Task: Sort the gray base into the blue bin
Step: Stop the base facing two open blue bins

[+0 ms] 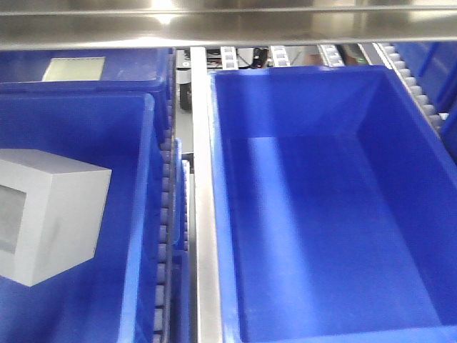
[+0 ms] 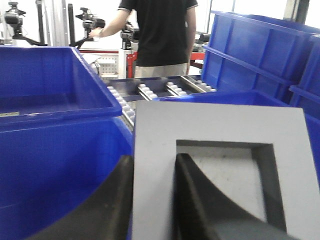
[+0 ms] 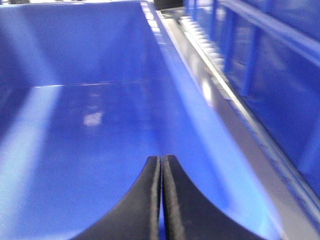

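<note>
Pinching the gray base, the left pincer has 1 black finger inside the square recess and the other against the outer side of the block, so the thick rim sits clamped between the 2. The recessed face is turned toward the left wrist camera.

In the front view the gray base shows inside the outline of the blue bin, whose inner wall rises just to the right of the base. The base hangs well above the bin floor. Its left part is cut off by the picture edge.

Right of the base, beyond that wall, run a roller strip and a steel rail, and past them stands a second crate, equally blue and deep. The right pincer is well apart from the base, outside this second crate, short of its near edge, with its 2 black fingers pressed together and nothing between them.

Behind the base, another blue crate carries a pale label. In the left wrist view, a person in a black shirt stands well beyond the base, past more rollers.
</note>
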Available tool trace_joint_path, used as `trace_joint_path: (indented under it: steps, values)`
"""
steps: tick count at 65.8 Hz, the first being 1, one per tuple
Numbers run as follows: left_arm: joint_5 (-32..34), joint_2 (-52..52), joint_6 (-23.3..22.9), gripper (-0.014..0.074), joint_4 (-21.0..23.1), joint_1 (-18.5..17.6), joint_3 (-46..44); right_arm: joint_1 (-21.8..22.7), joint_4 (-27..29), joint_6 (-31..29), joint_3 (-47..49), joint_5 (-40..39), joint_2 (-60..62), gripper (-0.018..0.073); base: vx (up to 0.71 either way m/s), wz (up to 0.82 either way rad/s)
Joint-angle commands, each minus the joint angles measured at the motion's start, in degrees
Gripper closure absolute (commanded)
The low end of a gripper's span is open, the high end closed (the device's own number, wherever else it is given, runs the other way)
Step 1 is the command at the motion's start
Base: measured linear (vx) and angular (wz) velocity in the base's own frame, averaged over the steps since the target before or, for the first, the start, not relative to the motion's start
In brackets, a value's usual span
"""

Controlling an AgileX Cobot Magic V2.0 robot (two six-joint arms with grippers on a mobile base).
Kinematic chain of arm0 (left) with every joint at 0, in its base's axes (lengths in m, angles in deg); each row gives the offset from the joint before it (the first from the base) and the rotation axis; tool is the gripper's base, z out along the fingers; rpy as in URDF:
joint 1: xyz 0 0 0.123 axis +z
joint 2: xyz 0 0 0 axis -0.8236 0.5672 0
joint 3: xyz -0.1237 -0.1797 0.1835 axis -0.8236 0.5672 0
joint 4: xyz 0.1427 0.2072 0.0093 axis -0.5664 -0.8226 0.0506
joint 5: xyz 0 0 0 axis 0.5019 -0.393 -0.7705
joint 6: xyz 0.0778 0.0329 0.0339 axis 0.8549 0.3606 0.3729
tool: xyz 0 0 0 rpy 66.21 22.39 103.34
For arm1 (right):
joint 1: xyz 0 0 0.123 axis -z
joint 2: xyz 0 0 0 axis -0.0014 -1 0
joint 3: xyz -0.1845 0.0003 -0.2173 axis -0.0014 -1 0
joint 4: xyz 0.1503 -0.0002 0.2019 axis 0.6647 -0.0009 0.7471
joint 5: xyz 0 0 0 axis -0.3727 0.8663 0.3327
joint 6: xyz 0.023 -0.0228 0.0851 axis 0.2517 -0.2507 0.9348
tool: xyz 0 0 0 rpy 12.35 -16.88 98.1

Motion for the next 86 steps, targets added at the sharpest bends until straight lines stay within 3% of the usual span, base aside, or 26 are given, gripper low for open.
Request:
trace_joint_path:
  steps: [1, 86]
  values:
    - [6.23, 0.05, -0.33, 0.0603, 0.66, -0.21, -1.57, -0.02, -0.23, -0.32, -0.08, -4.16, 0.10, 0.0564, 0.03, 0.15]
    - [6.23, 0.05, -0.33, 0.0603, 0.66, -0.21, -1.57, -0.02, -0.23, -0.32, -0.08, -4.16, 0.10, 0.0564, 0.02, 0.07]
